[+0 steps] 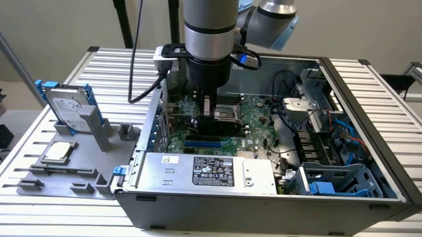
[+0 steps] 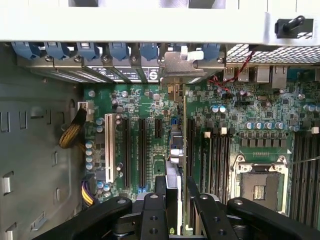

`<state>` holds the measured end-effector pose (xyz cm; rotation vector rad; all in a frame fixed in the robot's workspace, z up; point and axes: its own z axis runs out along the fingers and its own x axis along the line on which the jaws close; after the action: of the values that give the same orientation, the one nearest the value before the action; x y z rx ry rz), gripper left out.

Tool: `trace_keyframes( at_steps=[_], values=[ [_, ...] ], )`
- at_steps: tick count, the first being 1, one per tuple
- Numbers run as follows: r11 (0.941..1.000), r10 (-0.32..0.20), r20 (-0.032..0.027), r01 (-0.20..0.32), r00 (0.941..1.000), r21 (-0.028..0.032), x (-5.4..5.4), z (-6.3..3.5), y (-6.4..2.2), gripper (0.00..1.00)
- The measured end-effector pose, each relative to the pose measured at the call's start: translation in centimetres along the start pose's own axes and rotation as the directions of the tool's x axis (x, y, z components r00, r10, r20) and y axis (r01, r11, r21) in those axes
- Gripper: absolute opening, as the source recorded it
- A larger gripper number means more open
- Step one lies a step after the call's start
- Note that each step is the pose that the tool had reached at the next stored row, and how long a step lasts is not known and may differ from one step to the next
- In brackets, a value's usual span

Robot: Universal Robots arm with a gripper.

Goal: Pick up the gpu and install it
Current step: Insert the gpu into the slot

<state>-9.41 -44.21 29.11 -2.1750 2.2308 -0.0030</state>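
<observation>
Exterior view, from its left: a grey holder (image 1: 63, 163) on the slatted bench (image 1: 20, 217) carries a hard drive (image 1: 69, 111) standing upright in a blue frame, and nearer the camera a small silver CPU (image 1: 58, 150) lying flat. To the right of these lies the open computer case (image 1: 264, 207), its power supply (image 1: 207, 173) along the near edge. The arm (image 1: 209, 29) comes straight down into the case, and the pincer (image 1: 214, 116) is low over the motherboard (image 1: 254, 111). Blue and black cables and a blue drive cage (image 1: 336, 180) fill the case's right end.

Wrist view looks down the pincer (image 2: 175, 200) onto the motherboard (image 2: 260, 110). On the picture's left is the bare case wall (image 2: 35, 150) with a yellow cable bundle (image 2: 70, 135), then a white slot (image 2: 108, 147) and black slots. The gpu (image 2: 174, 150) stands on edge between the two black fingers (image 2: 152, 210), which are closed against its faces. It runs away from the pincer towards the row of blue clips (image 2: 90, 50), its silver bracket (image 2: 182, 65) up against the rear slot openings. Whether its lower edge is fully seated in the slot cannot be told. Right of it sit memory slots and the empty CPU socket (image 2: 260, 182).

The exterior view gives the holder and drive outside the case; the wrist view gives the card itself and the grip on it.
</observation>
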Motion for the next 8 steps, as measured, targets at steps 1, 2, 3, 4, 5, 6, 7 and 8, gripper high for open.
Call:
trace_keyframes(
  at_steps=[1,2,3,4,5,6,7,8],
  values=[
    [1.0000,0.000,0.0000,0.000,1.0000,0.0000,0.0,0.15,0.01,0.27],
    [1.0000,0.000,0.0000,0.000,1.0000,0.0000,0.0,0.32,0.03,0.27],
    [1.0000,0.000,-0.0001,0.000,1.0000,-0.0001,0.1,0.49,0.06,0.27],
    [1.0000,0.000,0.0000,0.000,1.0000,0.0000,0.1,0.67,0.09,0.27],
    [1.0000,0.000,0.0000,0.000,1.0000,0.0000,0.1,0.84,0.12,0.27],
    [1.0000,0.000,0.0001,0.000,1.0000,0.0000,0.1,1.02,0.15,0.27],
    [1.0000,0.000,0.0000,0.000,1.0000,0.0000,0.1,1.18,0.18,0.27],
    [1.0000,0.000,-0.0001,0.000,1.0000,0.0000,0.1,1.31,0.21,0.27]
  ],
)
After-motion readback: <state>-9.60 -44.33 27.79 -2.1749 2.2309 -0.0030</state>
